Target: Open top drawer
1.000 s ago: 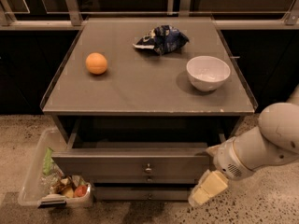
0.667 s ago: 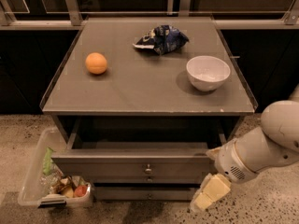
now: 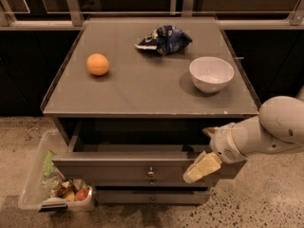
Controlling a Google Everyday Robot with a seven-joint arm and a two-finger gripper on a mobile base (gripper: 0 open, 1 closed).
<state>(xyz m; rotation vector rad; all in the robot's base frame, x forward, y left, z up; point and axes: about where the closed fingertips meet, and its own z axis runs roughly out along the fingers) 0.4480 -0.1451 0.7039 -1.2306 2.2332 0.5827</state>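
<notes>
The top drawer (image 3: 109, 167) of the grey cabinet stands pulled out, showing its grey front and the dark box opening behind it. Its small round metal knob (image 3: 151, 171) sits at the centre of the front. My gripper (image 3: 202, 167), with pale yellowish tips, is on the end of the white arm coming in from the right. It is in front of the right part of the drawer front, a little to the right of the knob and apart from it. A slimmer drawer front (image 3: 152, 197) with a like knob lies below.
On the cabinet top (image 3: 142, 89) are an orange (image 3: 98, 64), a white bowl (image 3: 211, 73) and a crumpled blue chip bag (image 3: 164, 39). A clear bin (image 3: 33, 184) with food scraps stands on the floor at the cabinet's left. A dark counter with rails runs behind.
My gripper has moved in toward the cabinet and shifted slightly left, to in front of the drawer front. The drawer stays pulled out about the same.
</notes>
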